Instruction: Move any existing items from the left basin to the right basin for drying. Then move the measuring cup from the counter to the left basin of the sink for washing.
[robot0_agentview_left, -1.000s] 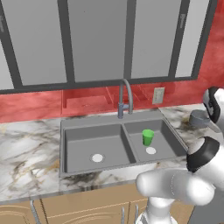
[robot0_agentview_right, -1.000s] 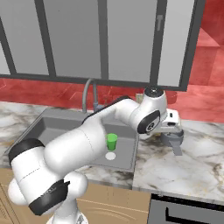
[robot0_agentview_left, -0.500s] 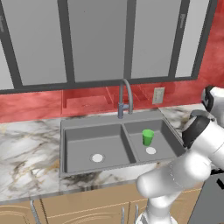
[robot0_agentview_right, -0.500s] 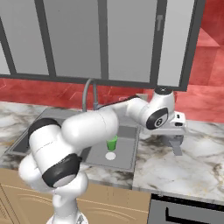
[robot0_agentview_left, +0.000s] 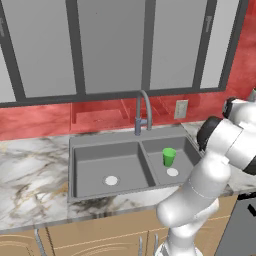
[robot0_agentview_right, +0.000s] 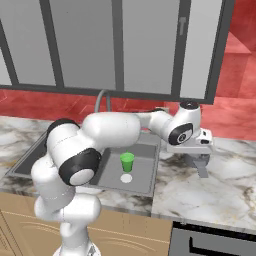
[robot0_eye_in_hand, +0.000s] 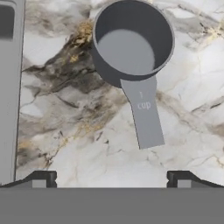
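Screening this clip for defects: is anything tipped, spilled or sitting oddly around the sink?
Nothing stands out. The green cup stands upright in the right basin, the left basin holds nothing, and the measuring cup sits upright and empty on the counter.

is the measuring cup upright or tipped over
Upright. In the hand view the measuring cup sits on the counter mouth up, bare floor visible inside, handle lying flat alongside.
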